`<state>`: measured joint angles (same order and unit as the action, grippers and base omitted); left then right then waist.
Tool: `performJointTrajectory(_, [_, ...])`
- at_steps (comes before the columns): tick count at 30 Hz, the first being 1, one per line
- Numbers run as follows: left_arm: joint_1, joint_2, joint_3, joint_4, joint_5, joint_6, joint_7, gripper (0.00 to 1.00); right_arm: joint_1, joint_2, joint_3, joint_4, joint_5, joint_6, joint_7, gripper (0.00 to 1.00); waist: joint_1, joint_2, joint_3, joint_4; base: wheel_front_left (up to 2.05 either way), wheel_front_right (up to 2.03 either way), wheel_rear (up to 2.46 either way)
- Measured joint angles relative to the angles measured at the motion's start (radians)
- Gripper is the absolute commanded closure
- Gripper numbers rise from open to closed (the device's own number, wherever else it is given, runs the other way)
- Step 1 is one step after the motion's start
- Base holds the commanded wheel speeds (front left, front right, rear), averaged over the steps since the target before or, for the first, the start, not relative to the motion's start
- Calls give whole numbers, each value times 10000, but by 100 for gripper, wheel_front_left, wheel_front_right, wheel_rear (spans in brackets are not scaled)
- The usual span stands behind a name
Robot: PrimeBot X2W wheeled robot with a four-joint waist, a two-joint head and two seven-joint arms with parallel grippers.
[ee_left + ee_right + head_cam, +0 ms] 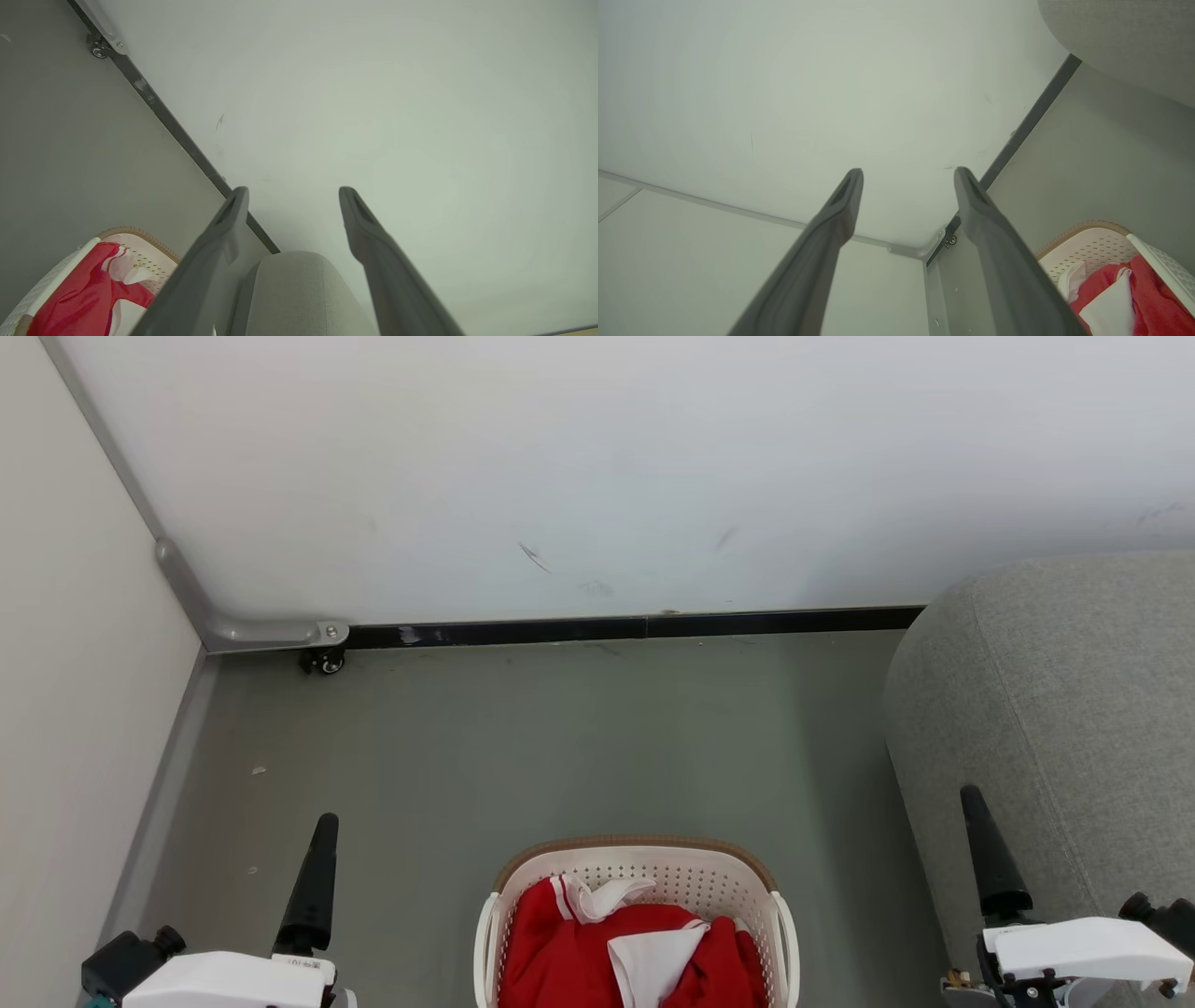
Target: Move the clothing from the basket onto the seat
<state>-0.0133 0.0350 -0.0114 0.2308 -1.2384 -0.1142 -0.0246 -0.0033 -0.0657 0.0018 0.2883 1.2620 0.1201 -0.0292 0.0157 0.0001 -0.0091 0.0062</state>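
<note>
Your left gripper (pixel 292 192): spread wide, empty
Your right gripper (pixel 908 172): spread wide, empty
Clothing (pixel 560 943): in basket (pixel 635 847), left of seat (pixel 1055 709)

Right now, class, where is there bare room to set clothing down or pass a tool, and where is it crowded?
Bare: the grey floor between the black skirting strip and the cream perforated plastic basket; the narrower floor strip between basket and large rounded grey fabric seat; the seat's visible surface. Crowded: the basket, filled with red-and-white fabric clothing.
</note>
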Motion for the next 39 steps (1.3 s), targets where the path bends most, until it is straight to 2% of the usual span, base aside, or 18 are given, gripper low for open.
performJointTrajectory(6, [0,92,-196,-228,1080,104,-178,0,-18,-4,90,-2,-936,0,-205,0,16,0,-38,10,0,0,0])
performJointTrajectory(11, [0,157,-405,-474,2199,232,-372,0,-19,-4,165,-19,-1923,0,-357,0,15,0,-67,20,0,0,0])
performJointTrajectory(27, [130,362,-1266,-1091,5873,805,-907,0,-8,58,393,61,-5060,27,-909,0,-114,0,-76,71,0,0,0])
performJointTrajectory(33, [217,514,-1540,-1210,7129,1103,-1135,0,-4,104,443,123,-6109,29,-1108,0,-138,0,-78,85,0,0,0])
performJointTrajectory(39, [331,499,-1747,-1264,8107,1367,-1354,0,-4,130,495,190,-7127,29,-1218,0,-145,0,-84,97,0,0,0])
